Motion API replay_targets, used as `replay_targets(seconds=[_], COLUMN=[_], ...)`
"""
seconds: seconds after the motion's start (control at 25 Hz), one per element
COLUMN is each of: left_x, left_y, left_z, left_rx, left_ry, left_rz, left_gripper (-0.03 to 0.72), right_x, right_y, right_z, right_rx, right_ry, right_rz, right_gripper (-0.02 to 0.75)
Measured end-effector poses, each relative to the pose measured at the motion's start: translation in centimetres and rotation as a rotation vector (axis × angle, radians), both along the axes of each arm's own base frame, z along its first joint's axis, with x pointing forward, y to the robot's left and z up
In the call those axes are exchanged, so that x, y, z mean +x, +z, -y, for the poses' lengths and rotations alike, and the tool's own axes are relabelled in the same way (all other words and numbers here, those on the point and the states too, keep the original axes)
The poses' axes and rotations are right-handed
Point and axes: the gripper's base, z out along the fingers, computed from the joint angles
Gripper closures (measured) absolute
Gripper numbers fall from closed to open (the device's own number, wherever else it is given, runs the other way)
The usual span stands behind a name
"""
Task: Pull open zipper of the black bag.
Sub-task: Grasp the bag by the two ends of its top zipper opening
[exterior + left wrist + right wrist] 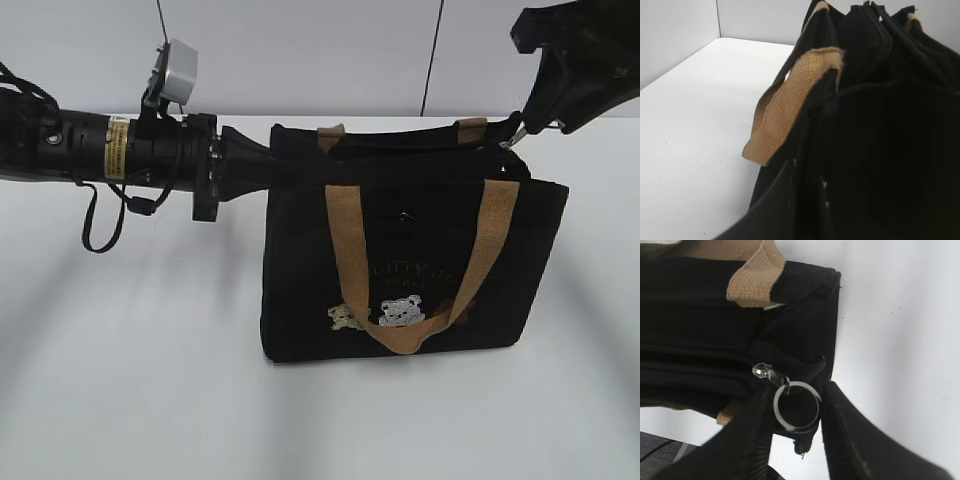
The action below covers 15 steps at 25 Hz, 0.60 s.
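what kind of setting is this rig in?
Probably a lab test bench: bare white table, plain white wall panels behind it, and just one prop, the black bag.

The left arm [110,150] is a round black tube with rings and small shiny screws. A yellow sticker [118,148] with tiny writing goes around it. A little silver box [178,70] sits on top on a black holder. Thin black cables [100,215] loop under the arm. The left gripper [262,165] is a black wedge shape. The right gripper [797,440] has two long black fingers [752,440] with fine ridges on the inner sides. The right arm [580,50] is black and chunky
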Motion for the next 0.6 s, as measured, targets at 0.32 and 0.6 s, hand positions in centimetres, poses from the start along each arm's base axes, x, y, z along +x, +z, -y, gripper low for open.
replay_targets(seconds=[0.32, 0.6], left_x=[0.12, 0.29], left_y=[0.09, 0.56], left_z=[0.0, 0.01], left_rx=[-0.011, -0.047], left_ry=[0.014, 0.046], left_rz=[-0.003, -0.046], left_gripper=[0.63, 0.377], right_x=[-0.18, -0.2], right_y=[0.19, 0.23], right_z=[-0.31, -0.32], right_rx=[0.041, 0.043], right_ry=[-0.007, -0.007], right_rz=[-0.01, -0.009], right_gripper=[0.446, 0.33])
